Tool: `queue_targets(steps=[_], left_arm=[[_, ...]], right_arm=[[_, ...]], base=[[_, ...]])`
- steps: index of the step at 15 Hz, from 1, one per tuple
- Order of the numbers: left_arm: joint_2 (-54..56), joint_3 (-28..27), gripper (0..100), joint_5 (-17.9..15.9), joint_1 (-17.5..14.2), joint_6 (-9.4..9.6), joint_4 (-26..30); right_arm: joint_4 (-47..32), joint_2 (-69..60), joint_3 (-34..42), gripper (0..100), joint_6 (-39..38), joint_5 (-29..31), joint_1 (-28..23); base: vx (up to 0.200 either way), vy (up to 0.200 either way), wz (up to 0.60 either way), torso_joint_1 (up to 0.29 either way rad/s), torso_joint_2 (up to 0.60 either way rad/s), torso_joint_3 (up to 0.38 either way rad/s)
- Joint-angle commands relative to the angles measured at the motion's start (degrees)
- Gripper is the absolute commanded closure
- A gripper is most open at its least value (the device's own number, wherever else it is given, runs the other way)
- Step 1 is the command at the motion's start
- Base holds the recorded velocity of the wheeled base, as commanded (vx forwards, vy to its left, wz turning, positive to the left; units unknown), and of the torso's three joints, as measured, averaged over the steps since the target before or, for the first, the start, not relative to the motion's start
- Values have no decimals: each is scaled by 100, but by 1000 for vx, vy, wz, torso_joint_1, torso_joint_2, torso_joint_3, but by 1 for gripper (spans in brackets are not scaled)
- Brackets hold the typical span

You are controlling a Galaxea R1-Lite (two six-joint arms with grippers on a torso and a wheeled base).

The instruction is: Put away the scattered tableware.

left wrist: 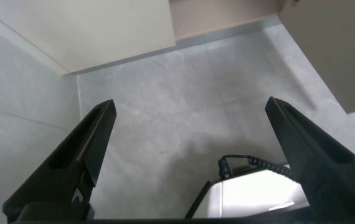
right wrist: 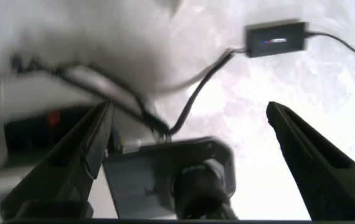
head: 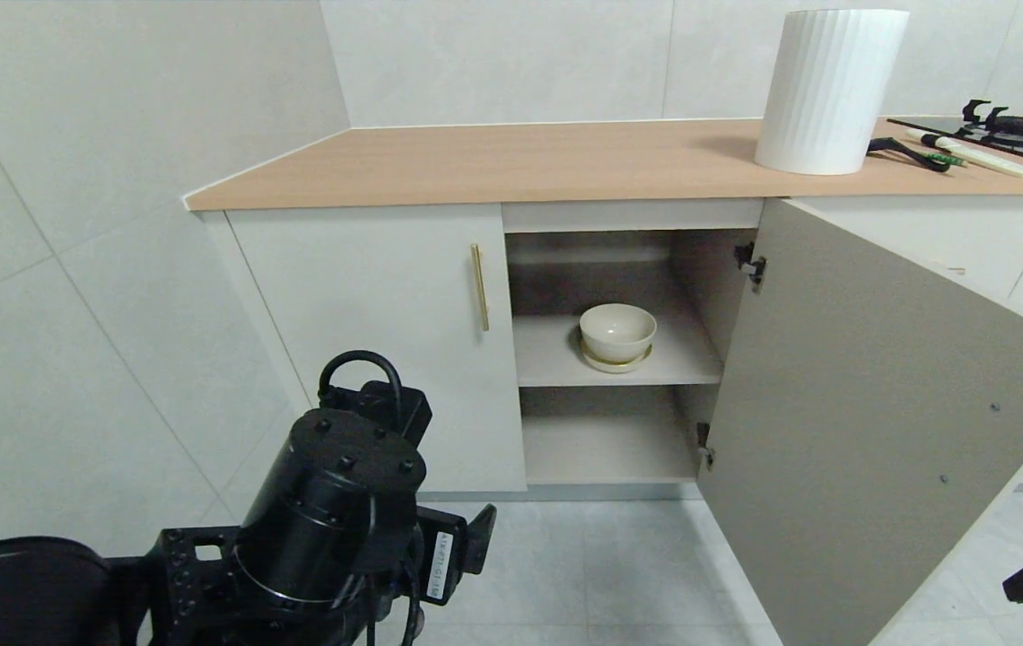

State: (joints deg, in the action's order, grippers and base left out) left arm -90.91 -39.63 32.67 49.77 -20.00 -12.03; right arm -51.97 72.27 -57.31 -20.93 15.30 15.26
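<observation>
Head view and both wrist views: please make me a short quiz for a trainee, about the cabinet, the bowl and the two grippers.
1. True or false: the bowl stands on the lower shelf.
2. Which door is open? A) the door with the gold handle; B) the right door; C) both.
3. Fill in: the left gripper and the right gripper are both ____, with nothing between the fingers.

Key: 1 false, the bowl stands on a small plate on the upper shelf; 2 B; 3 open.
</observation>
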Motion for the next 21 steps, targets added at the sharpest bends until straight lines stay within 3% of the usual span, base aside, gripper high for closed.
queue_targets(steps=[1,3,8,14,18,21], left_arm=[[-6,-1,0,2,6,-3,-1],[-24,-1,0,2,6,-3,-1],[-33,-1,0,11,-3,-3,-1],[-24,-1,0,11,-3,-3,-1],[-24,8,0,11,-3,-3,-1],[-24,8,0,11,6,-3,-1]], right_arm=[[3,-46,-149,0,203,43,-542],[55,-90,-149,0,529,43,-893],[55,-2,-140,0,529,52,-937],[178,227,-149,0,537,316,-1438],[662,552,-105,0,520,764,-1869],[1251,807,-96,0,494,773,-1992]], base=[[0,0,0,0,0,0],[0,0,0,0,0,0],[0,-120,0,0,4,4],[0,0,0,0,0,0],[0,0,0,0,0,0],[0,0,0,0,0,0]])
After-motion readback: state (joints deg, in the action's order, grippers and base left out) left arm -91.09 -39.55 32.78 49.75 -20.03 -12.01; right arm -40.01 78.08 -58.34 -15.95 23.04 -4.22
